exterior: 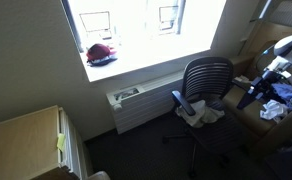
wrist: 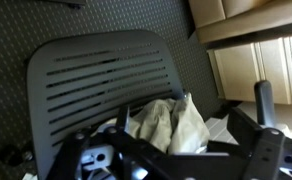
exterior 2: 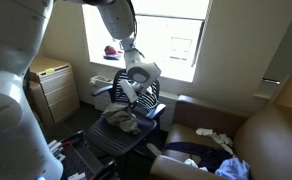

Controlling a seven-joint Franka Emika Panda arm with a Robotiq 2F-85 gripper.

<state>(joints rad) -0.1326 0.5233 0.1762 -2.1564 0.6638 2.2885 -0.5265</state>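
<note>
Roughly, exterior view: cloth (exterior: 201,113) heaped on chair (exterior: 208,78) seat, below the window (exterior: 126,25).
Exterior view: jaws apart, hovering well above and to the side of cloth (exterior 2: 121,120); not touching it, I think.
Wrist view: cloth (wrist: 171,125) crumpled against backrest (wrist: 101,75).
Handling: likely soft, light, limp; pinch a raised fold on top.

No lettering, label, brand or number can be read in any view. The office chair (wrist: 106,80) and the crumpled cloth (wrist: 171,125) on its seat show only plain surfaces. The yellow slip (exterior: 60,143) on the wooden cabinet (exterior: 26,135) is too small to tell whether it bears writing.
</note>
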